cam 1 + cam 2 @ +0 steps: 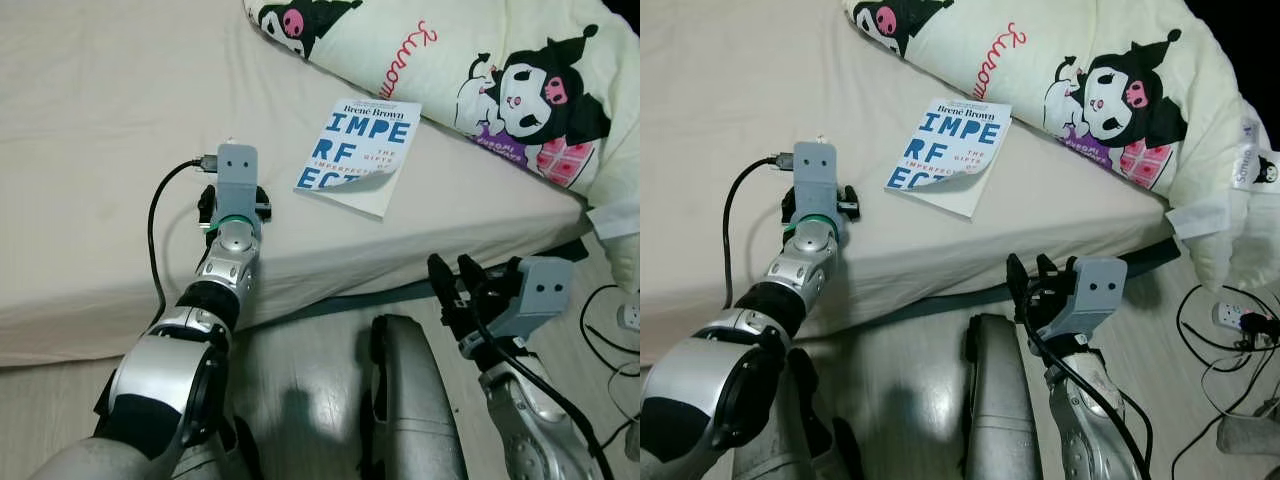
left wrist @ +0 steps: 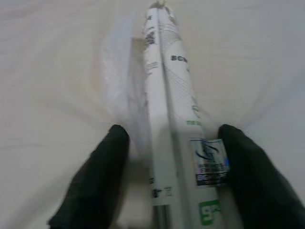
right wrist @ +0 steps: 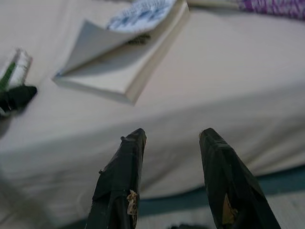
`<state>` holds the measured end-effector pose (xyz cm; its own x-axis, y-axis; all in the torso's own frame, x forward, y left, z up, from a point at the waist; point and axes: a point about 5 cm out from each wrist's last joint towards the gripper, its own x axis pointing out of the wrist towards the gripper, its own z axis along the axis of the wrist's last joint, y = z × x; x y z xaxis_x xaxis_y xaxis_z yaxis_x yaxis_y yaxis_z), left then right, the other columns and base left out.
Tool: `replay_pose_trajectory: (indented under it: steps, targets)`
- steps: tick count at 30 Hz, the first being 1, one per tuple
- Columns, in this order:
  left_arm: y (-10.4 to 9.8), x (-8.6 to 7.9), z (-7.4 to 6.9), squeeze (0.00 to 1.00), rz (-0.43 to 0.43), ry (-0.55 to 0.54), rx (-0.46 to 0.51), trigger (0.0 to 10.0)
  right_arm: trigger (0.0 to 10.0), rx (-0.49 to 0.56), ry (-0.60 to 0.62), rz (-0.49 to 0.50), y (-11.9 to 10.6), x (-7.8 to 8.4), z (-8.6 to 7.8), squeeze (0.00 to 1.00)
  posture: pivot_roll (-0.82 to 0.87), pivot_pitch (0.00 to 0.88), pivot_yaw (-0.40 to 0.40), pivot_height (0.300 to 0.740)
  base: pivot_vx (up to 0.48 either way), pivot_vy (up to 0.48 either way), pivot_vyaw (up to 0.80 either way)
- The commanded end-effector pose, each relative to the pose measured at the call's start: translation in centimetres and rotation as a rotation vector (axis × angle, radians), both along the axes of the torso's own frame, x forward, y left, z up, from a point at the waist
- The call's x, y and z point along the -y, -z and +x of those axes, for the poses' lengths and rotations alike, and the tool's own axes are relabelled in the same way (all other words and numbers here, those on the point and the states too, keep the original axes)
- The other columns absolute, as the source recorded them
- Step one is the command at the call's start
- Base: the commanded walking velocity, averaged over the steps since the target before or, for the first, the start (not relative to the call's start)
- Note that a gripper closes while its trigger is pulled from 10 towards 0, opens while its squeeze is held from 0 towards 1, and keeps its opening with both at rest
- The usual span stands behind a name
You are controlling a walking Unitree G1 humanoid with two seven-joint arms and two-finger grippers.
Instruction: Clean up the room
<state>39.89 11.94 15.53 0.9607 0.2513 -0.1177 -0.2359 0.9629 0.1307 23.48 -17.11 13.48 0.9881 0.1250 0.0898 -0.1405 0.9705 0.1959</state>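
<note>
I see a white tube (image 2: 167,109) lying on the bed (image 1: 90,150), its long axis running straight away from my left wrist camera. Print on it is mostly blurred; I can read only "BC" and a green patch near the closer end. My left gripper (image 2: 174,179) sits over the bed, well left of the book (image 1: 358,155), arm stretched forward from the shoulder, gripper pointing nearly level along the sheet. Its fingers (image 2: 95,181) are spread on either side of the tube; I cannot tell whether they touch it.

The book lies flat on the bed, lower cover corner curled up. Cover reads "Brené Brown", "IMPE / RF / EC", "THE GIFTS OF".

Right gripper (image 3: 174,183) hangs below the bed's edge, beneath the book, fingers apart and empty, pointing at the mattress side.

A quilt (image 1: 470,70) with cartoon figures lies beyond the book.
</note>
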Motion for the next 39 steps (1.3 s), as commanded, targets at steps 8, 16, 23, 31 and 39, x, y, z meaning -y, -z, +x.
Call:
replay_pose_trajectory:
  steps: [8,16,23,31,39]
  targets:
    - [0.8,-0.7,-0.1,0.0,-0.039,-0.005,-0.022,0.0,10.0,-0.052,-0.004,0.024,0.6,-0.6,-0.4,0.0,-0.25,0.343,0.085,0.497,0.0,0.0,0.0]
    - [0.4,-1.6,0.0,0.0,-0.032,-0.02,0.01,0.0,10.0,-0.054,-0.007,0.025,0.6,-0.5,0.1,0.0,-0.23,0.32,0.082,0.497,0.0,0.0,0.0]
    - [-0.6,-3.3,0.1,0.0,-0.033,-0.04,0.098,0.0,10.0,-0.056,-0.025,0.02,0.8,-0.5,0.8,0.0,-0.2,0.273,0.058,0.497,0.0,0.0,0.0]
    - [-2.5,-4.3,-2.1,0.0,-0.067,0.051,0.285,10.0,10.0,-0.032,-0.066,-0.007,0.4,-0.5,2.6,0.0,-0.13,0.191,0.02,0.497,0.0,0.0,0.0]
    - [-4.5,-3.0,-7.2,0.0,-0.065,0.186,0.428,10.0,10.0,0.011,-0.087,-0.011,-0.5,-0.3,3.9,0.0,-0.1,0.131,-0.01,0.497,0.0,0.0,0.0]
